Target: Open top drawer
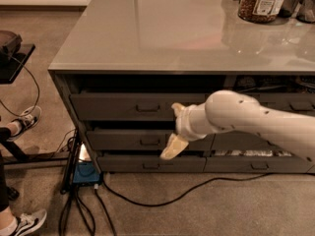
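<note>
While top drawer (118, 106) sits under counter (172, 33), hand (173, 129) hovers beside its handle (147, 108), fingers (171, 148) apart.

The white arm (256, 119) reaches in from the right, its thick forearm running leftward to a rounded wrist (197, 122). The cream gripper (173, 134) sits at its left end, below the front edge of the worktop (172, 38), angled down and leftward.
</note>
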